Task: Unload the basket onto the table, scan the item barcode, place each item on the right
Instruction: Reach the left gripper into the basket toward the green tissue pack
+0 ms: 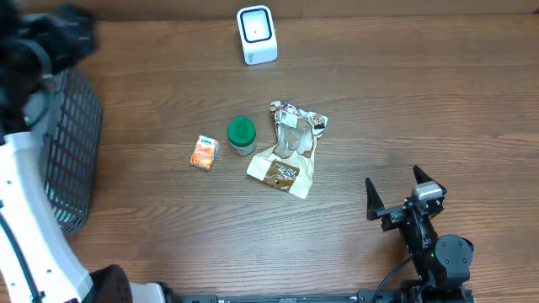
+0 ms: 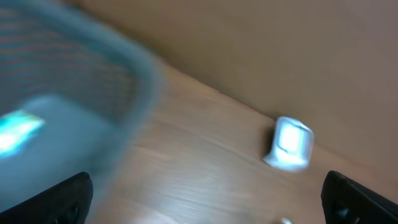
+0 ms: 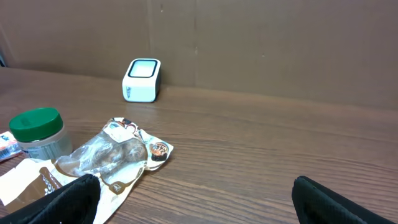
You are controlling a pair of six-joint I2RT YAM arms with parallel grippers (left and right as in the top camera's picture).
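From overhead I have the scanner (image 1: 256,34) at twelve o'clock, near the far edge of the desk (image 1: 438,101). Mid-desk, three things lie in a row: the jar (image 1: 242,135) in the middle, the small carton (image 1: 204,152) just beside it at eight o'clock, and the pouch (image 1: 290,148) close at three o'clock. The basket (image 1: 72,151) sits well apart at nine o'clock, at the desk's left edge.

white scanner (image 1: 257,34) upright at the far side, three items nearer
crumpled clear-and-brown snack bag (image 1: 288,151) lies flat; green-lidded jar (image 1: 242,135) stands upright just left of it; small orange carton (image 1: 204,152) sits beside the jar.
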